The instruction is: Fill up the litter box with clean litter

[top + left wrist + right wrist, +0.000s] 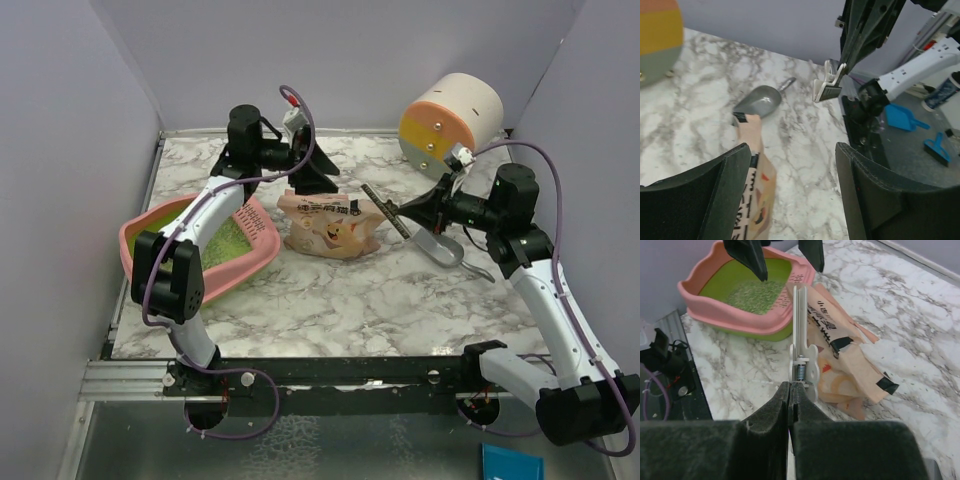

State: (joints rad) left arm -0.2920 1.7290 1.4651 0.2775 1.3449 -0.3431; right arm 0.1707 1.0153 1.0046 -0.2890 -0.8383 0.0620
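Only the pouch point(330, 225) is carrying any print: a cartoon cat's face and lines of black Chinese characters on crinkled tan paper, the characters showing too small to read. It is standing upright on the marble table point(350, 300), just beside the right end of the litter box point(258, 262).

The left gripper point(313, 185) is hanging over the pouch's far edge with its jaws standing wide apart. In the left wrist view its black fingers point(715, 195) are framing the pouch and bare marble and gripping nothing.

The right gripper point(791, 385) is reaching in from the right, its jaws pressed tight together on the handle end of a pale spring clip point(801, 355). The clip is pointing out over the pouch towards the box. From above it is showing only as a thin dark bar.

The box is sitting at the table's left edge, pink outside and yellow-green inside. The litter point(757, 290) is lying in it as a thin pale patch of granules on the floor, with green showing all round it.

A grey scoop point(440, 245) is lying on the marble near the pouch's right end, under the right arm.
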